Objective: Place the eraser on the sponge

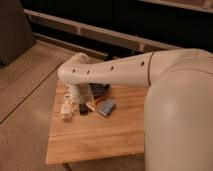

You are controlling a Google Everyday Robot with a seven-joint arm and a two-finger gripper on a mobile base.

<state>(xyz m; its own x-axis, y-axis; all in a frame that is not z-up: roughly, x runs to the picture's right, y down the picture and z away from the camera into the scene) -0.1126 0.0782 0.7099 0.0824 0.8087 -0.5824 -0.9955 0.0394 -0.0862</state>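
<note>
one thing is left: the eraser (84, 109) lies on the wooden surface (100, 142), near the sponge (106, 107) but not on it. my tool (78, 103) hangs low, right at the eraser; how wide it stands, or whether it grips anything, i cannot tell.
</note>
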